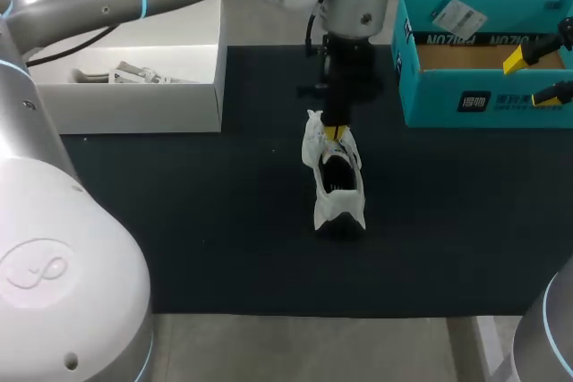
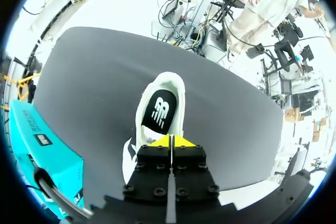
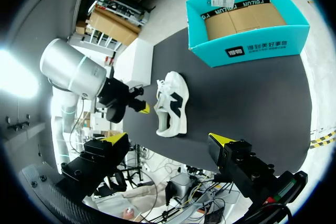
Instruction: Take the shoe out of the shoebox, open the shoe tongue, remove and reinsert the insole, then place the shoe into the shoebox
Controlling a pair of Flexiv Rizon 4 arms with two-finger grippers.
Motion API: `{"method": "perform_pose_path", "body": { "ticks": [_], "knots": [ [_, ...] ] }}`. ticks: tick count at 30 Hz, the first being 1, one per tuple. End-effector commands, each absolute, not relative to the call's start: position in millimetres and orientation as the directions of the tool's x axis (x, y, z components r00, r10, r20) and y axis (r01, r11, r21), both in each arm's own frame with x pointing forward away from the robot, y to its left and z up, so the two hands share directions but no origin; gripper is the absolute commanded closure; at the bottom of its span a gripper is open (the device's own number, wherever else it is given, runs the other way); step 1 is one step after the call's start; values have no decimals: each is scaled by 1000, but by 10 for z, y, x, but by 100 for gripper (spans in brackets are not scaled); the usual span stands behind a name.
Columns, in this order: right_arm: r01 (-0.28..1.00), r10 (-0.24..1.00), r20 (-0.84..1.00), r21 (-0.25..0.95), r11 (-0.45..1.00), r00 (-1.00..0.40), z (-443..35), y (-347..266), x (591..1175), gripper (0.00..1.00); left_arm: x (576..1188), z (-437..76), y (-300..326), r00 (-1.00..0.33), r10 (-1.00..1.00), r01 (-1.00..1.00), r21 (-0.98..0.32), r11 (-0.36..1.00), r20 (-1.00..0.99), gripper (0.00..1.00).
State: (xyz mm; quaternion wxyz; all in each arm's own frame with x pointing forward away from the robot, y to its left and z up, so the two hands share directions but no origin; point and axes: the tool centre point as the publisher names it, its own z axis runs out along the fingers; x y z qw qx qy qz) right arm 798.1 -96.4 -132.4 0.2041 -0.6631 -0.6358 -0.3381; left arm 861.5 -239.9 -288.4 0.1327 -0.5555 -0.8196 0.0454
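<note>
Left claw [image 2: 172,141] narrow at the shoe [image 2: 159,109], right claw [image 3: 168,140] wide. Tugging it unbraced, I judge, could topple it.

The shoebox [image 1: 448,100] is cut off at the frame's right edge, as is the right end effector [image 1: 530,78]. The left end effector [image 1: 336,134] hides the tongue of the shoe [image 1: 340,194].

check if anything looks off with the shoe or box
Nothing stands out. The shoe stands upright on the mat, insole in, left gripper at its rim; the shoebox sits open and empty.
</note>
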Motion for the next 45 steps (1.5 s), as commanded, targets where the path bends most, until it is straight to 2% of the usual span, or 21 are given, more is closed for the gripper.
{"method": "perform_pose_path", "body": {
  "ticks": [1, 3, 4, 6, 10, 12, 19, 21, 22, 34, 35, 37, 39, 45],
  "knots": [
    [981, 706, 707, 158, -109, -35, -1325, -964, 7981, 0, 8581, -2857, -2425, -670, 722, 692, -204, 692, 175, 100],
    [981, 706, 707, 158, -109, -35, -1325, -964, 7981, 0, 8568, -2843, -2423, -793, 589, 562, -183, 807, 159, 100],
    [981, 706, 707, 158, -109, -35, -1325, -964, 7981, 0, 8559, -2836, -2436, -870, 465, 449, -127, 884, 162, 100],
    [981, 706, 707, 158, -109, -35, -1325, -964, 7981, 0, 8537, -2841, -2434, -920, 368, 353, -123, 927, 132, 100],
    [981, 706, 707, 158, -109, -35, -1325, -964, 7981, 0, 8457, -2817, -2437, -999, 28, 28, 15, 999, 36, 100],
    [981, 706, 707, 158, -109, -35, -1325, -964, 7981, 0, 8418, -2804, -2438, -980, -198, -199, 79, 977, -17, 100],
    [981, 706, 707, 158, -109, -35, -1325, -964, 7981, 0, 8359, -2720, -2246, -909, -410, -414, 51, 909, -79, 100],
    [981, 706, 707, 158, -109, -35, -1325, -964, 7981, 0, 8372, -2731, -2232, -880, -468, -474, 99, 875, -81, 100],
    [981, 706, 707, 158, -109, -35, -1325, -964, 7981, 0, 8386, -2737, -2234, -898, -437, -439, 132, 889, -46, 100],
    [981, 706, 707, 158, -109, -35, -1325, -964, 7981, 0, 8386, -2737, -2234, -898, -437, -439, 132, 889, -46, 100],
    [981, 706, 707, 158, -109, -35, -1325, -964, 7981, 0, 8378, -2764, -2264, -880, -465, -473, 92, 876, -92, 100],
    [981, 706, 707, 158, -109, -35, -1325, -964, 7981, 0, 8345, -2781, -2279, -884, -467, -467, 1, 884, 0, 100],
    [981, 706, 707, 158, -109, -35, -1325, -964, 7981, 0, 8325, -2809, -2274, -884, -467, -467, -52, 883, 7, 100],
    [981, 706, 707, 158, -109, -35, -1325, -964, 7981, 0, 8274, -2897, -2237, -913, -394, -407, -142, 902, 109, 100]
  ]
}}
